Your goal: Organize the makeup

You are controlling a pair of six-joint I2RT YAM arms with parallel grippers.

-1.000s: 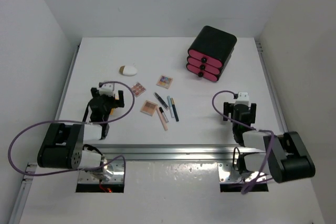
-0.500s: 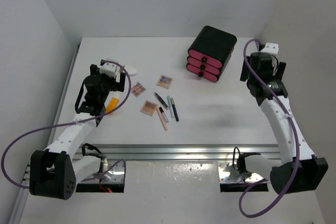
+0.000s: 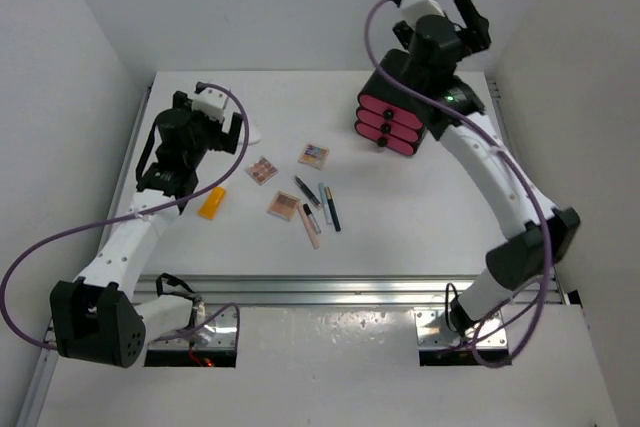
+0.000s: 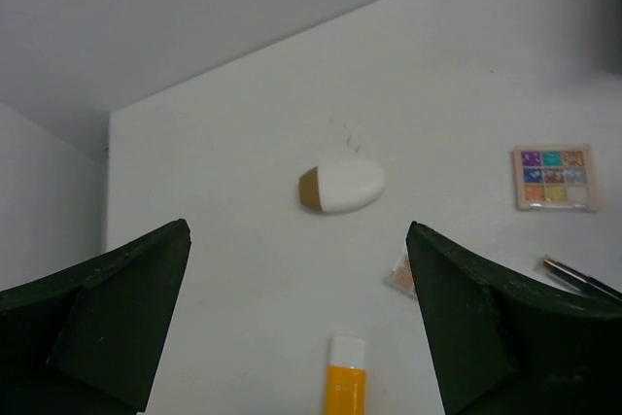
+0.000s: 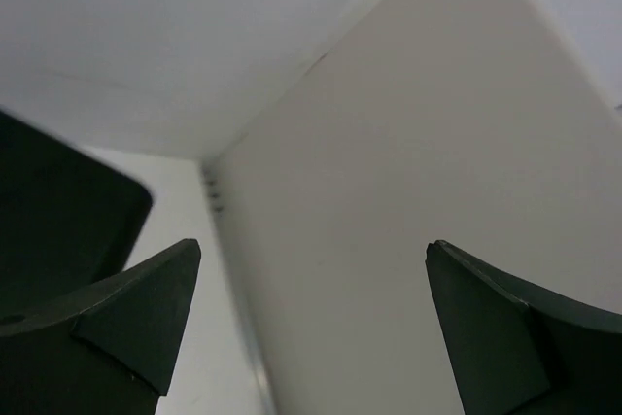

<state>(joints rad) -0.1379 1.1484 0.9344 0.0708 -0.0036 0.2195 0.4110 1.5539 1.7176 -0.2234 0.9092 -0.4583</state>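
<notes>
Since both wrist views show a wide gap between the dark wedge-shaped fingers, I record the left gripper (image 4: 296,232) and the right gripper (image 5: 313,248) as spread apart and holding nothing.

The makeup lies loose on the matte white table (image 3: 420,217). From the top view, taking the pencil cluster as centre:
- The smooth white oval puff (image 4: 342,187) with its tan end lies at 10 o'clock, partly under the left gripper.
- A flat square palette (image 3: 313,155) with a grid of multicoloured pans lies at 12 o'clock.
- A second peach palette (image 3: 263,169) lies at 10 o'clock, nearer in.
- A third palette (image 3: 283,205) sits at 9 o'clock, just beside the pencils.
- The slim black pencil (image 3: 306,191), pale-blue pencil (image 3: 325,202) and peach pencil (image 3: 312,232) lie close together, roughly parallel.
- An orange tube with a white cap (image 3: 211,202) lies well apart at 9 o'clock.

The glossy black box with three pink drawers (image 3: 405,102) stands at 2 o'clock. The right gripper hangs above it, facing the wall.
</notes>
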